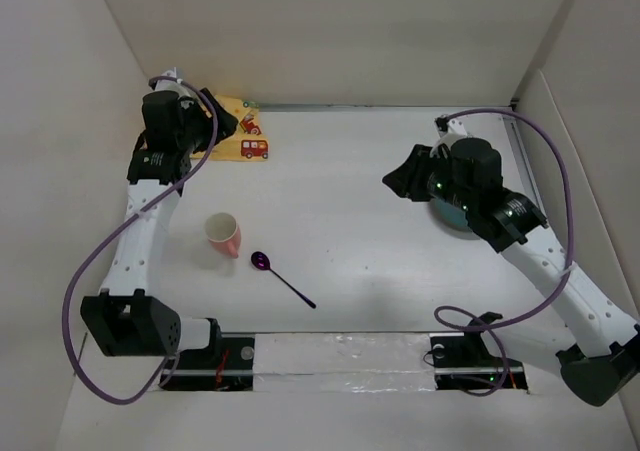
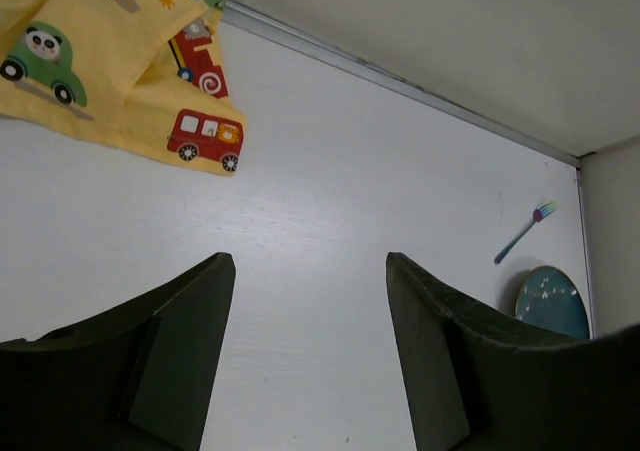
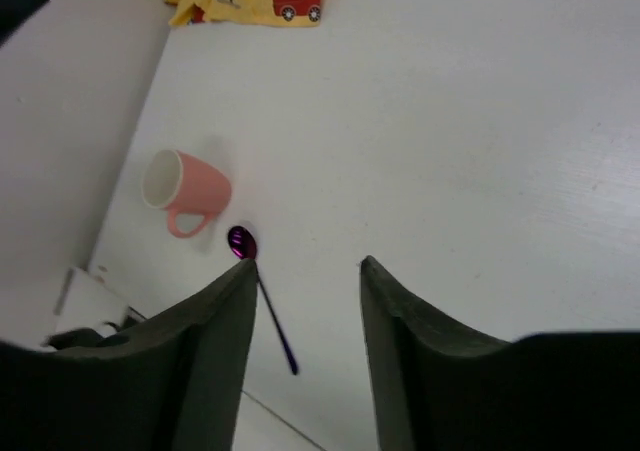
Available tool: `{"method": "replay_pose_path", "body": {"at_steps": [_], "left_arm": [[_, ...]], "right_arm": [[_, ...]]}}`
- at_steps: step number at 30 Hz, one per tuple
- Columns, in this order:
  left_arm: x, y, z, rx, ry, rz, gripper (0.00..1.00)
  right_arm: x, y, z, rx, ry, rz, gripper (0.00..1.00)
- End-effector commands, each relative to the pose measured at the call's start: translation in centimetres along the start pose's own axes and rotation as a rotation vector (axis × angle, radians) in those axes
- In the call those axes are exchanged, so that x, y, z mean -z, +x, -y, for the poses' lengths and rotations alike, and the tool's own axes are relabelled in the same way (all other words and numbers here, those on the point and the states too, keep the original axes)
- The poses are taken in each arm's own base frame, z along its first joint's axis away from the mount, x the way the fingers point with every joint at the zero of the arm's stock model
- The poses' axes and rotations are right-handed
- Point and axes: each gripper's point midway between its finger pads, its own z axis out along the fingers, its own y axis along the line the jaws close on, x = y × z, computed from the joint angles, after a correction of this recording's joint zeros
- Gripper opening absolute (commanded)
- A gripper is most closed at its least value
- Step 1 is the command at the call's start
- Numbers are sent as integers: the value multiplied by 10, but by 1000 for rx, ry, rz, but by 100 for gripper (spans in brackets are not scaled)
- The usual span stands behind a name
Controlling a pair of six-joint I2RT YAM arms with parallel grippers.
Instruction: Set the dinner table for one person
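Table: large, flat, matte white rectangle, plain white walls at its edges; it spans the whole scene beneath both arms.
Left tool: jaws wide apart, nothing between them; hangs over the far left corner, just beside the placemat.
Right tool: jaws apart, empty; above the table's right half.
Placemat: yellow cloth with cars, rumpled, far left corner.
Mug: pink, near left.
Spoon: purple, just beside the mug.
Plate: blue, right side, partly under the right arm.
Fork: near the plate.
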Motion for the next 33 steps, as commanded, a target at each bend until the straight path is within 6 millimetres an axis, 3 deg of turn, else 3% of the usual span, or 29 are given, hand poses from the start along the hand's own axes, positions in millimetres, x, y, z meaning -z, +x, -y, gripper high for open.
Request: {"method": "replay_pose_path", "body": {"at_steps": [1,3,4,5,6,7,8,9,10,11,13,14,15,17,18,20,22,23,24,25,26,28,29,33], "left_arm": [[-23,-29,1,-20,8,80,59],[-35,-39,0,2,3,97,56],[-55,-35,-13,11,-44,78,45],[-60,-50,-10,17,-57,106,39],[-82,-43,-26,26,-116,74,31],[-92,-43,-32,23,-138,66,0],[-96,-58,-27,18,-139,93,0],[-118,-47,-40,18,-175,54,0],[-127,-48,-49,13,-210,60,0],[-130,-63,-50,13,-236,101,0],[-157,-53,-76,23,-332,85,0],[-160,-65,-83,42,-353,112,3],[-175,-54,-109,66,-397,76,8],[-191,-53,-141,139,-427,62,28],[-193,-55,-153,150,-437,62,28],[-200,-56,-169,185,-448,60,39],[-212,-44,-195,203,-490,23,46],[-214,-47,-196,192,-495,24,47],[-221,-35,-208,188,-526,-1,51],[-224,-30,-212,179,-528,-15,60],[-236,-12,-221,172,-528,-60,67],[-241,-8,-222,169,-516,-73,68],[-250,2,-222,172,-487,-99,68],[-270,27,-223,165,-446,-166,70]], "right_arm": [[-2,-37,-15,-12,-37,86,32],[-4,-41,-10,-9,-19,95,0],[-6,-43,-6,-11,-6,96,0],[-10,-41,-6,-8,-11,82,0],[-12,-42,-2,-13,-2,79,0],[-14,-46,0,-16,5,82,0],[-19,-44,2,-21,10,71,0],[-21,-44,1,-24,9,67,0],[-22,-48,2,-25,9,71,0],[-24,-50,0,-25,-1,73,0],[-31,-50,1,-24,3,64,0],[-31,-55,-2,-18,0,71,0],[-37,-53,1,-19,9,57,0],[-43,-57,4,-20,21,55,0],[-42,-60,2,-19,18,61,0],[-50,-59,4,-16,23,49,0],[-58,-60,5,-16,27,40,0],[-61,-58,5,-16,27,29,0],[-65,-58,5,-13,24,21,7],[-66,-59,3,-12,17,18,11],[-74,-52,1,-11,8,-14,24],[-78,-47,2,-13,6,-32,28],[-81,-44,3,-16,4,-43,36],[-90,-25,-5,-6,-19,-99,48]]}}
